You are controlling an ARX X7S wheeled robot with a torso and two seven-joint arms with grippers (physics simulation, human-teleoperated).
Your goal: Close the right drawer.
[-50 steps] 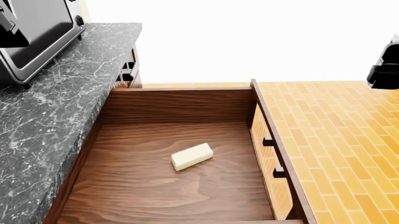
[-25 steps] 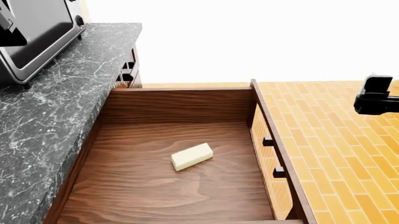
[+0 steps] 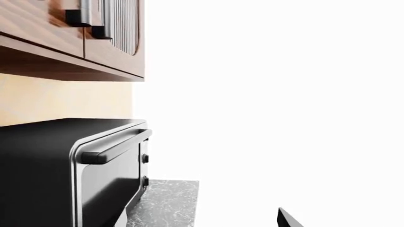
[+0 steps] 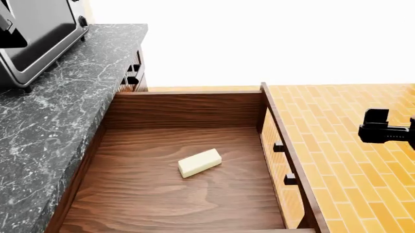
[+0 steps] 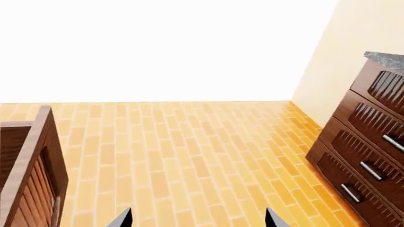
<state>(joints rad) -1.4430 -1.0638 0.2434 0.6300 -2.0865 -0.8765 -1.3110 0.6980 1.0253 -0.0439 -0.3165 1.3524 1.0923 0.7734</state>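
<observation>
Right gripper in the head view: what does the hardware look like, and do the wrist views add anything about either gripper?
The right gripper is matte black and blocky, a squared upright part on a horizontal bar, with no cables or markings visible. The right wrist view shows only two dark pointed fingertips. The left wrist view shows two dark pointed tips of the left gripper.

Head view angled down close over the open right drawer [image 4: 188,165], shared edge-on with the floorward right wrist view; left wrist facing the toaster oven [image 3: 75,170].

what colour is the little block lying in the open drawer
Pale cream-yellow block, on the drawer's dark wood floor; head view shows it best.
</observation>
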